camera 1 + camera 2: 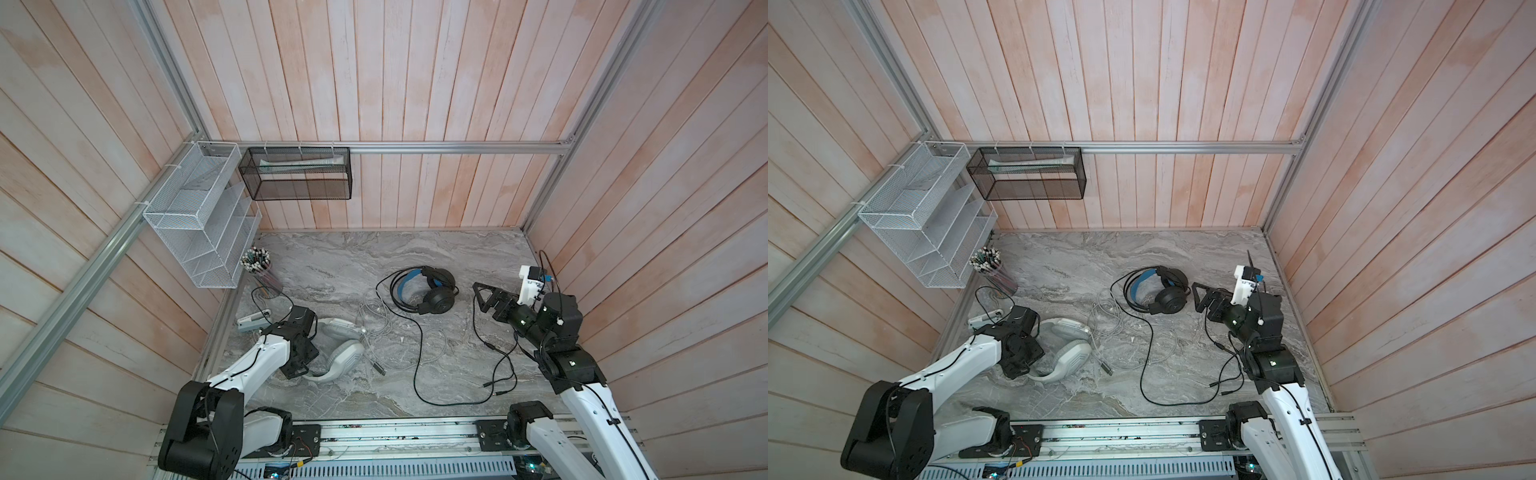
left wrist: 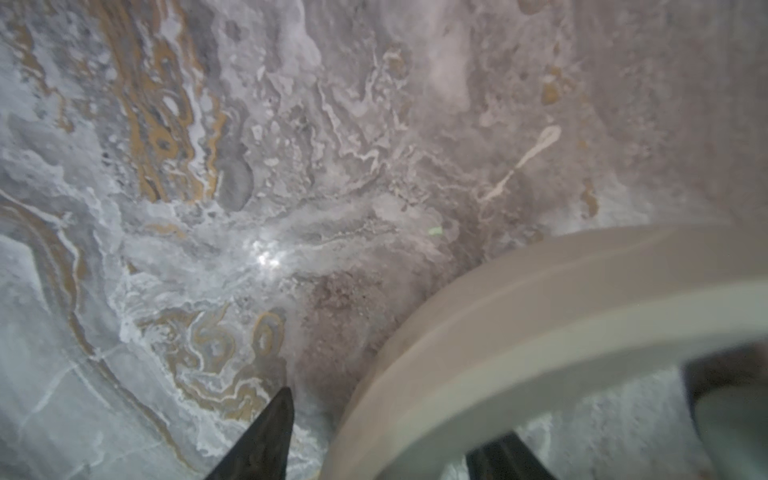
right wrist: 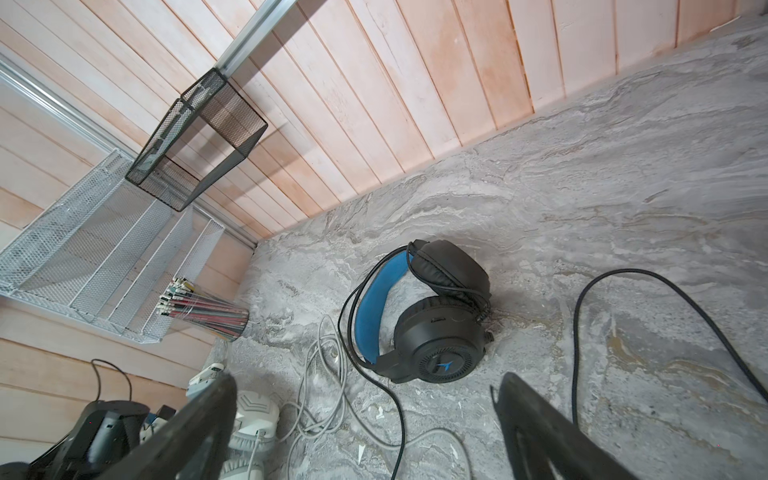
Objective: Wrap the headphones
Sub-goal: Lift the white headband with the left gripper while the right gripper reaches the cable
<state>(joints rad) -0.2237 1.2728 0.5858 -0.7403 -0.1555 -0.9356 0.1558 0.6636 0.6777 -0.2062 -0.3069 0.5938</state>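
Risking a slip off a smooth curved band: showing the left gripper (image 2: 395, 419) straddling the white headset (image 1: 338, 353) at its headband, fingers apart and not yet pinching, well apart from the black headset (image 1: 432, 291). Risking too, by judgement, dragging the loose white cable (image 1: 374, 330) into the black cable (image 1: 419, 357) sprawling near the black headset. Showing the right gripper (image 3: 368, 384) gaping empty high above the table, off to the right of the black headset. Resting everything on a glossy grey marble tabletop (image 1: 332, 257), boxed in by pale plank walls (image 1: 415, 83).
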